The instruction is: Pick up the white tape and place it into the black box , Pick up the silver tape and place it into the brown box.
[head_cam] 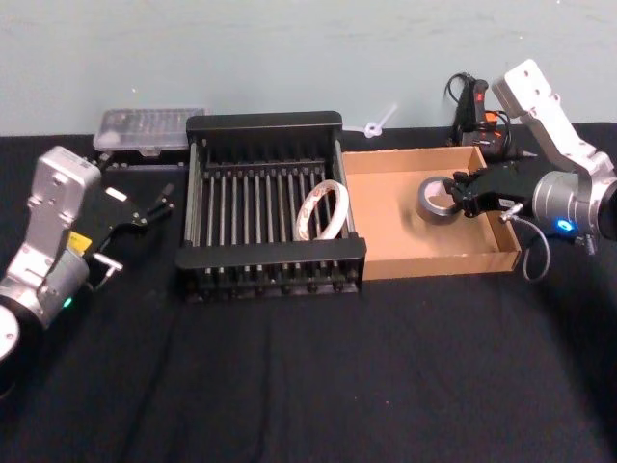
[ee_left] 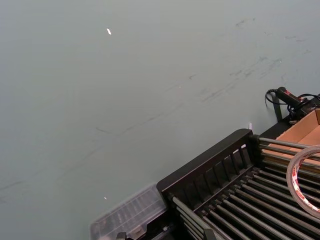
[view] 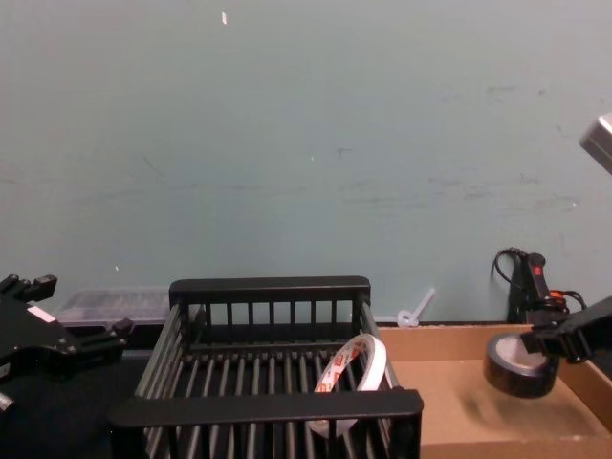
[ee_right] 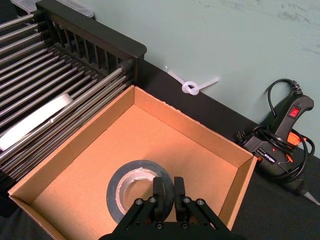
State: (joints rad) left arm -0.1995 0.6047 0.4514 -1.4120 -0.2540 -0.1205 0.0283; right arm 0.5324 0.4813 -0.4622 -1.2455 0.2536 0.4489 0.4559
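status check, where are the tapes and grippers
Right gripper shut on silver tape, held over brown box. White tape already in black box. Left gripper open, parked left.

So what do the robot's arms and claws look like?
Both arms have silver-grey metal shells. The left claw is black with a white label behind it and a green light on the wrist. The right claw is black too, with a blue light and a grey cable looping below.

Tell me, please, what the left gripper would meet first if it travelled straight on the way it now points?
Probably the black box: the left gripper points at its near left wall, beside the clear plastic case. Depth is uncertain, so it might pass just above the rim.
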